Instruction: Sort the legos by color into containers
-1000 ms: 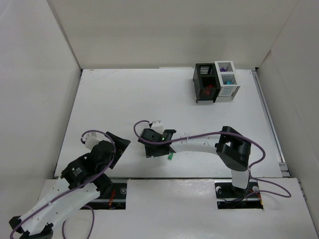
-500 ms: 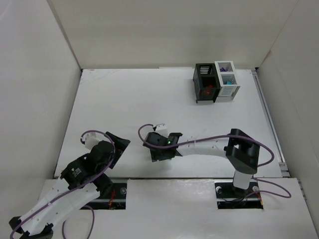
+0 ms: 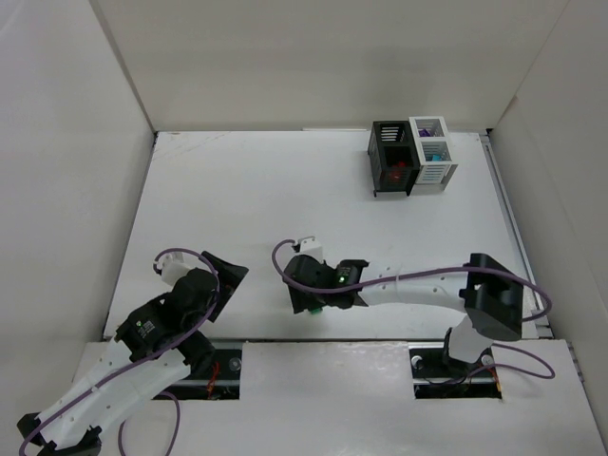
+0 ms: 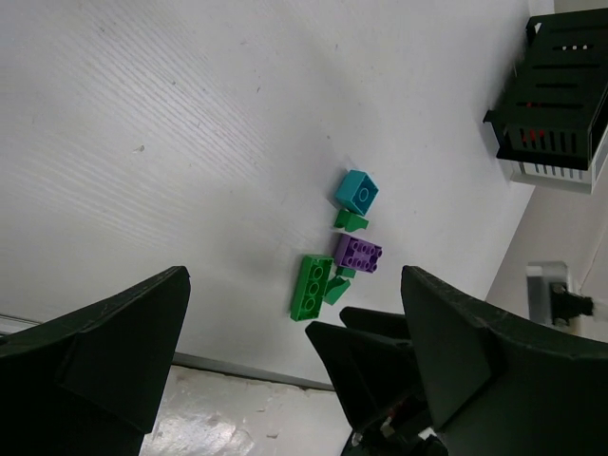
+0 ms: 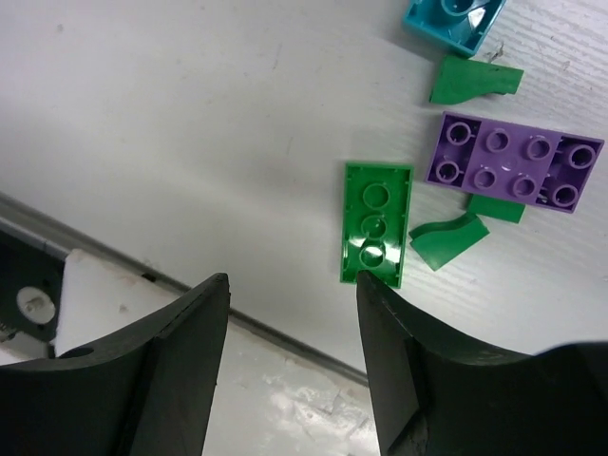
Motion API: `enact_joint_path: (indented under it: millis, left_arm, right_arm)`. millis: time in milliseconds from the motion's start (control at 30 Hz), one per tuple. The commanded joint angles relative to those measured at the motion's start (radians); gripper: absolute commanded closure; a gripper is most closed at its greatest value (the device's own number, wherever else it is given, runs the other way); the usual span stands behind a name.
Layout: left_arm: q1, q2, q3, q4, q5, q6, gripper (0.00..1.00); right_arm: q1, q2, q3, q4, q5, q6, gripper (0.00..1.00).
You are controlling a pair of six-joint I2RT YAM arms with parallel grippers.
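A small cluster of legos is seen on the white table (image 3: 237, 180), close to its near edge. The cluster is made up of a long green brick (image 5: 376, 223) with three studs in a row, a purple brick (image 5: 513, 161) with eight studs, a teal brick (image 5: 454, 19) cut off by the edge of the right wrist view, and two small curved green pieces (image 5: 473, 81) and a third small green piece partly under the purple brick. One green piece lies between the teal and purple bricks. Another lies between the green and purple bricks, touching or nearly touching both.

The right claw (image 5: 290, 294) is held over the cluster with its fingers apart and nothing between them. The green brick lies on the table just beyond the tip of one finger, outside the gap. The other legos lie further off to that side.

The left claw (image 3: 226, 271) is spread wide and empty, well short of the legos, which are seen beyond its gap.

The black bin (image 3: 389, 157) and white bin (image 3: 432, 152) stand joined at the far right of the table, well apart from both claws. Something red is seen in the black bin, and purple and teal in the white.
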Motion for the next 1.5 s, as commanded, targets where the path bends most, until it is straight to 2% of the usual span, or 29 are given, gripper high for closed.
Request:
enact_joint_path:
  millis: [0, 67, 167, 300, 833, 933, 1100, 1200, 1333, 1467]
  left_arm:
    - [-0.005, -0.010, 0.013, 0.009, -0.023, 0.011, 0.08]
    - [-0.005, -0.010, 0.013, 0.018, -0.023, 0.011, 0.08]
    - [-0.005, -0.010, 0.013, 0.018, -0.023, 0.011, 0.08]
    - [-0.005, -0.010, 0.013, 0.018, -0.023, 0.011, 0.08]
    - [-0.005, -0.010, 0.013, 0.018, -0.023, 0.011, 0.08]
    - [-0.005, -0.010, 0.013, 0.018, -0.014, 0.011, 0.08]
    - [-0.005, -0.010, 0.013, 0.018, -0.014, 0.011, 0.10]
    - [-0.005, -0.010, 0.013, 0.018, -0.014, 0.011, 0.10]
    - [-0.005, -0.010, 0.013, 0.018, -0.014, 0.011, 0.08]
    - [-0.005, 0.026, 0.004, 0.050, -0.023, 0.022, 0.04]
  right_arm:
    - [0.008, 0.063, 0.033, -0.036, 0.057, 0.011, 0.39]
    - [0.008, 0.077, 0.033, -0.036, 0.057, 0.011, 0.39]
    - [0.008, 0.100, 0.033, -0.036, 0.073, 0.002, 0.32]
    - [0.008, 0.122, 0.052, -0.036, 0.108, -0.018, 0.30]
    - [0.008, 0.212, 0.072, 0.012, 0.139, -0.081, 0.30]
    - [0.008, 0.212, 0.061, 0.012, 0.126, -0.081, 0.36]
    - [0.008, 0.175, 0.018, 0.021, 0.094, -0.045, 0.58]
    - [0.008, 0.161, 0.018, 0.021, 0.094, -0.045, 0.65]
    - [0.008, 0.114, 0.067, -0.022, 0.117, -0.058, 0.69]
    - [-0.015, 0.053, 0.125, -0.031, 0.171, -0.157, 0.69]
